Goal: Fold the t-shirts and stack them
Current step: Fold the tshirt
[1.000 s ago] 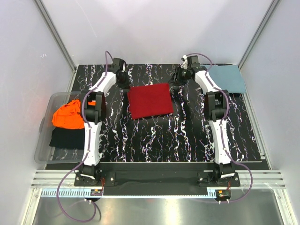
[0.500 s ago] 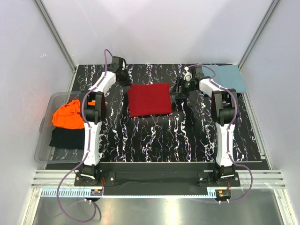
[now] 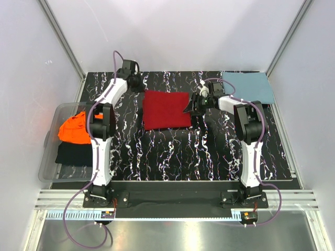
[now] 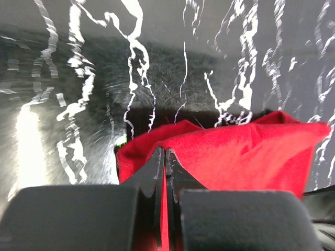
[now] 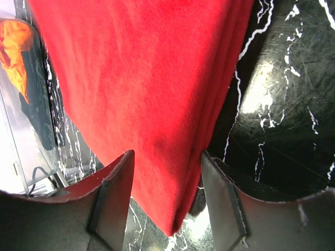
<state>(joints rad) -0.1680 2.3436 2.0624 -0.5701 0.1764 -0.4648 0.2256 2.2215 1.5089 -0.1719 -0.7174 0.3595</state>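
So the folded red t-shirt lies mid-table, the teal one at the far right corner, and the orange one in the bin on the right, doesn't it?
Not quite: the top external view shows the orange t-shirt in the bin on the left. The red t-shirt and teal t-shirt are where you say.

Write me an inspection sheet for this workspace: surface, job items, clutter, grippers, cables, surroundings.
Surface: black white-veined table top.
Job's things: red t-shirt folded mid-table; teal-blue t-shirt folded flat at the far right corner; orange t-shirt crumpled in the clear bin on the left.
Clutter: black cloth in the bin under the orange one.
Grippers: left gripper shut on the red t-shirt's edge; right gripper open, jaws astride its corner.
Cables: purple cables loop from the bases.
Surroundings: white walls, metal rails.
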